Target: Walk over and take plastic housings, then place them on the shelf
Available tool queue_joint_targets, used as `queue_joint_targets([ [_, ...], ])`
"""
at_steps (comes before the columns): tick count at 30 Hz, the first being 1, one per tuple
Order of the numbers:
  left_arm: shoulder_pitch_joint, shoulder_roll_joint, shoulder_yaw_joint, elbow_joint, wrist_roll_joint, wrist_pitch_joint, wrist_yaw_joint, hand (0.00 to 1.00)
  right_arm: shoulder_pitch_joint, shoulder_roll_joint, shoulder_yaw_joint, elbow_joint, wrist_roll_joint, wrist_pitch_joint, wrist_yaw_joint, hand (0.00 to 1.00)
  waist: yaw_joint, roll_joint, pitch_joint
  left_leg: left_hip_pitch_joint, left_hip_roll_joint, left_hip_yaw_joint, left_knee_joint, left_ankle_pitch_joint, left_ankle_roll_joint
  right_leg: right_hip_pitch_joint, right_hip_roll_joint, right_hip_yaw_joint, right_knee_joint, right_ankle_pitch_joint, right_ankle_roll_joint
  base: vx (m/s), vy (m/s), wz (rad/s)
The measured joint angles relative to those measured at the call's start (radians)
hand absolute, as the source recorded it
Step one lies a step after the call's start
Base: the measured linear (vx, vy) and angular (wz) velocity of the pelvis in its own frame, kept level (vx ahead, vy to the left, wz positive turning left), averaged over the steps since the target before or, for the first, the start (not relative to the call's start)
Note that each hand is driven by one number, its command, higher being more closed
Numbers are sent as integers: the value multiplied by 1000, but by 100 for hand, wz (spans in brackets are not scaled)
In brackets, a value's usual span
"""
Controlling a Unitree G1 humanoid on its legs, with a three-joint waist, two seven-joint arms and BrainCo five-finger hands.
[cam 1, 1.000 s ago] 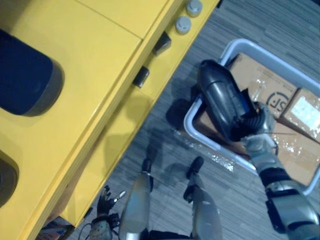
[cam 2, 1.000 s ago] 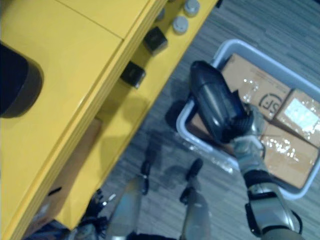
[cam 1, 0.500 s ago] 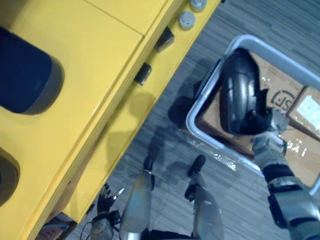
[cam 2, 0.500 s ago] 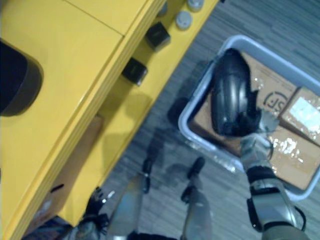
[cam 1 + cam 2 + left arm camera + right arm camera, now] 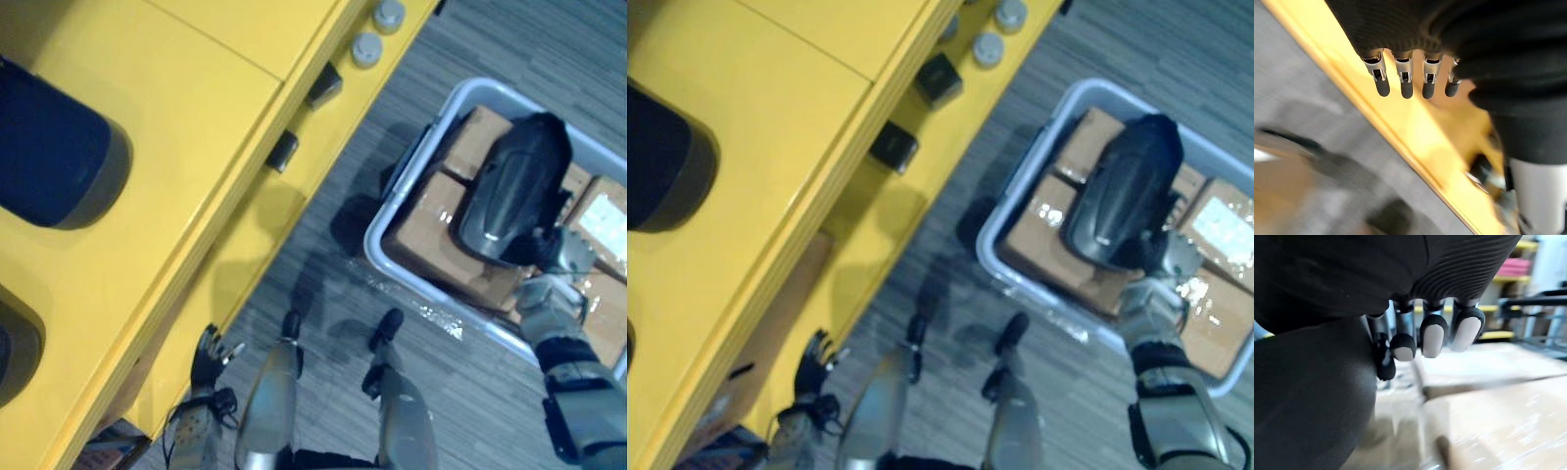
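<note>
while the right hand grips the black housing over the grey bin of boxes at right, bare floor separates it from the edge of the yellow shelf; the left hand hangs slack-fingered at lower left; box labels unreadable.

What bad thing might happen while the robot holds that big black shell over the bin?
The right hand grips the large dark housing by one end only, so it might slip and drop onto the cardboard boxes in the grey bin. The left hand hangs close to the yellow shelf and might knock its edge when the robot walks.
</note>
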State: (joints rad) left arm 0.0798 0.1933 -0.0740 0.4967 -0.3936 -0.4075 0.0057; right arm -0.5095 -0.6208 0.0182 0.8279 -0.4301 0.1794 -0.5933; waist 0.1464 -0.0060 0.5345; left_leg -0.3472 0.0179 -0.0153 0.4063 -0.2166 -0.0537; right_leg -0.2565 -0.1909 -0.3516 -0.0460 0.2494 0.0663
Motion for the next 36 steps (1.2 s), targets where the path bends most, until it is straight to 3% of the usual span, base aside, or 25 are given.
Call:
queue_joint_targets([
  [2, -3, 13, -31, -52, -1, 21, -38, 0, 31, 0, -9, -31, 25, -15, -21, 100, -15, -1, -4, 16, 0, 2, -11, 1, -1, 14, 0, 0, -7, 1, 1, 6, -7, -4],
  [6, -30, 26, -104, -157, -1, 115, -114, 0, 116, 11, -44, -154, 44, -55, -65, 100, -49, -9, -43, 72, -2, 27, -54, 13, -2, 47, 1, 18, -32, 12, 2, 39, -14, -15],
  [7, -37, 26, -115, -205, -2, 148, -135, 0, 154, 40, -67, -206, 43, -74, -85, 100, -61, -12, -100, 74, 3, 36, -66, 13, -2, 38, 5, 23, -32, 9, -1, 54, -15, -15],
  [10, -56, 35, -138, -321, -1, 224, -139, 0, 219, 104, -88, -322, 43, -91, -110, 100, -82, -18, -201, 105, 13, 62, -95, 11, -4, 38, 14, 40, -32, 4, -5, 84, -21, -27],
  [17, -135, 32, -181, -401, -31, 381, -120, 0, 322, 203, -124, -447, 12, -138, -141, 100, -111, -21, -319, 180, 28, 83, -109, 3, -7, 92, 23, 53, -33, -13, 0, 15, -15, -10],
  [21, -141, 14, -196, -405, -29, 480, -87, 0, 354, 223, -124, -505, -62, -202, -148, 100, -122, -23, -355, 216, 33, 93, -118, 3, -8, 120, 25, 54, -41, -29, -4, -32, -30, -5],
  [26, -179, 10, -222, -402, -20, 553, -54, 0, 365, 229, -120, -519, -140, -303, -146, 100, -139, -24, -377, 245, 42, 106, -121, 1, -12, 144, 32, 56, -42, -36, 1, -9, -17, -4],
  [30, -218, 13, -223, -349, -21, 636, -65, 0, 391, 229, -108, -519, -185, -377, -96, 100, -157, -23, -401, 262, 44, 108, -127, 1, -13, 153, 33, 58, -42, -30, 5, 27, 2, -3],
  [33, -226, 15, -223, -294, -22, 673, -77, 0, 396, 227, -74, -518, -207, -403, -56, 100, -164, -24, -405, 285, 45, 116, -144, 2, -14, 162, 33, 64, -42, -27, 9, 40, 13, -8],
  [36, -236, 20, -223, -241, -22, 677, -77, 0, 411, 227, -32, -493, -233, -432, -19, 100, -165, -23, -405, 306, 47, 119, -160, 3, -15, 175, 31, 65, -43, -29, 11, 33, 14, -4],
])
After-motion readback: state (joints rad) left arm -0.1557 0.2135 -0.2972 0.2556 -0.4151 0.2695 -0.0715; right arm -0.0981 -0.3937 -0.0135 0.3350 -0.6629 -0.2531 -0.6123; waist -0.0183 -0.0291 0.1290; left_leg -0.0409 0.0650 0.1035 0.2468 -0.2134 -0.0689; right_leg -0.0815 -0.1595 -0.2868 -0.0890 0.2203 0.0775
